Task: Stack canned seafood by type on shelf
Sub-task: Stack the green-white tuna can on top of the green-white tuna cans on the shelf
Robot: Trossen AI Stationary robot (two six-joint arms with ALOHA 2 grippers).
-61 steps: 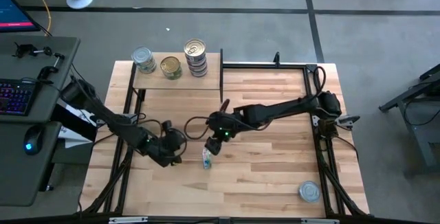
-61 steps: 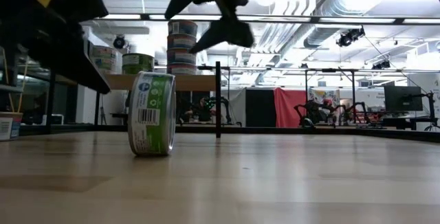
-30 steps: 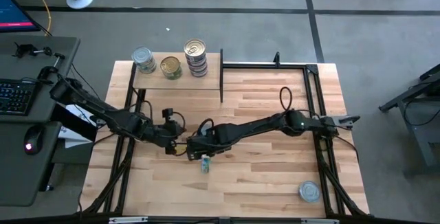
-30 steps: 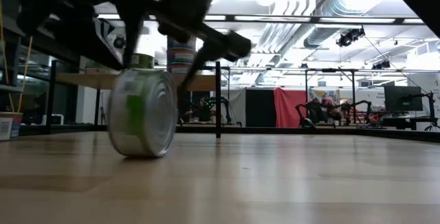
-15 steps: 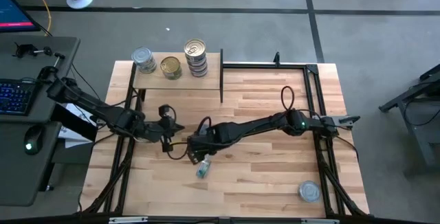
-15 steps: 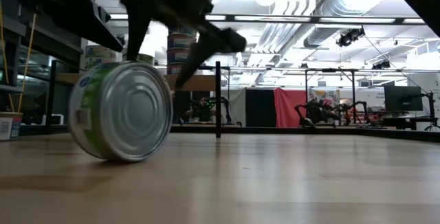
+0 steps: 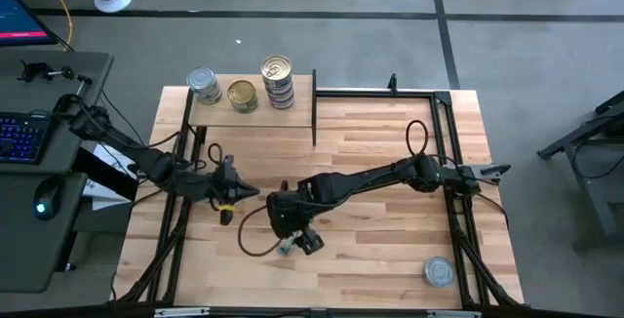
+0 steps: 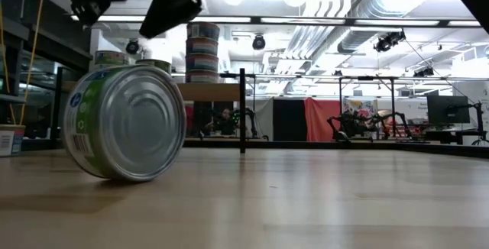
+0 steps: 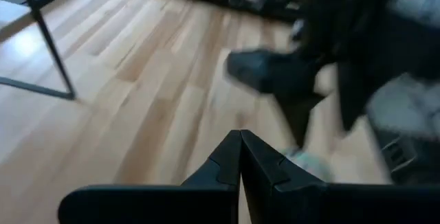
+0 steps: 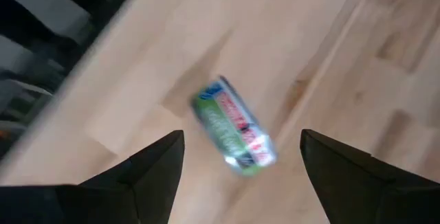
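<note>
Here we see the right gripper (image 7: 297, 232) low in the middle of the high view, its two dark fingers (image 10: 155, 169) spread wide and holding nothing. Just under it, at the lower centre of that view, the green-labelled tin (image 7: 286, 247) lies loose on the wooden tabletop (image 7: 390, 250). In the right wrist view the tin (image 10: 234, 136) sits between the spread fingers but farther off, clear of both. It is a short round can with a green and white side label carrying a red patch, and a plain silver end with pressed rings (image 8: 141, 123). In the low view it fills the left of the frame, standing on its rim and tilted, the flat silver end turned toward the camera, so its short axis lies nearly level rather than upright.

The left gripper (image 7: 234, 193) hangs at centre-left of the high view, fingers pressed together and empty, beside the right arm.

At the upper left of the table, the shelf (image 7: 253, 113) carries a stack of tins (image 7: 277, 81), a gold-topped tin (image 7: 242, 95) and a silver-topped tin (image 7: 203, 85). Another silver tin (image 7: 439, 272) rests at lower right.
</note>
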